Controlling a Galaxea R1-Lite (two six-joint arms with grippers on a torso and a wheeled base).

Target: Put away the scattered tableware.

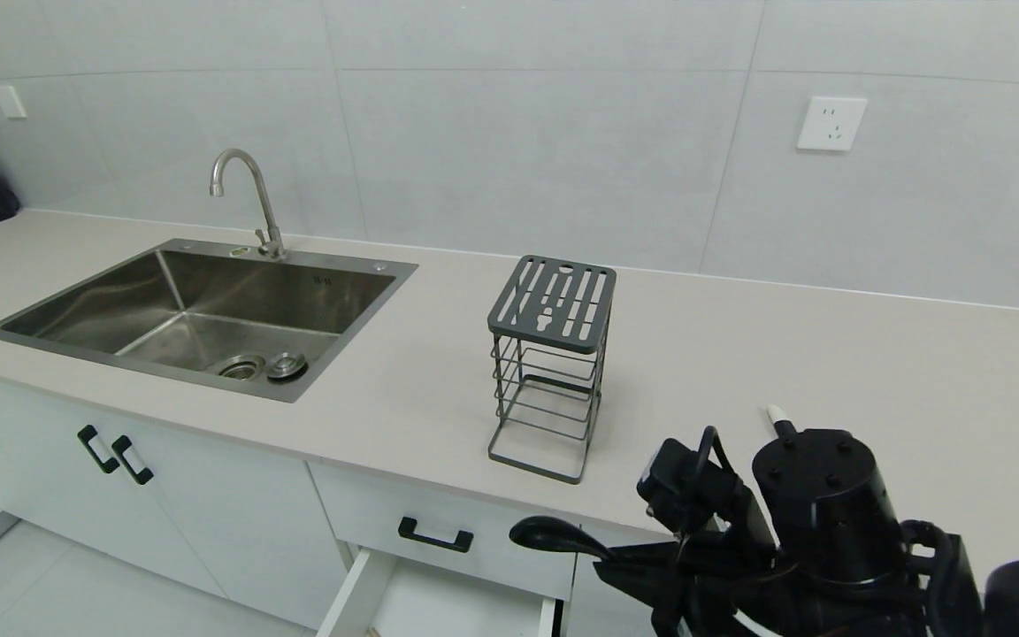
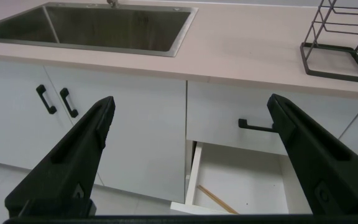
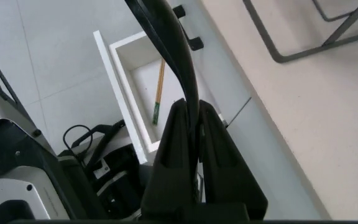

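My right gripper (image 3: 190,115) is shut on a black long-handled utensil (image 3: 169,50). In the head view the utensil (image 1: 552,534) sticks out to the left from the right gripper (image 1: 642,566), just past the counter's front edge and above the open drawer (image 1: 439,610). The white drawer (image 3: 126,74) holds a pair of chopsticks (image 3: 159,87), one of which is also visible as a thin stick (image 2: 215,200) in the left wrist view. My left gripper (image 2: 191,102) is open and holds nothing, facing the cabinet front and the drawer (image 2: 241,180).
A dark wire rack (image 1: 552,363) stands mid-counter, near the front edge. The steel sink (image 1: 200,310) with a tap (image 1: 249,199) lies to the left. A small white-tipped object (image 1: 776,413) pokes out behind the right arm. Cabinet doors with black handles (image 1: 107,451) lie below the sink.
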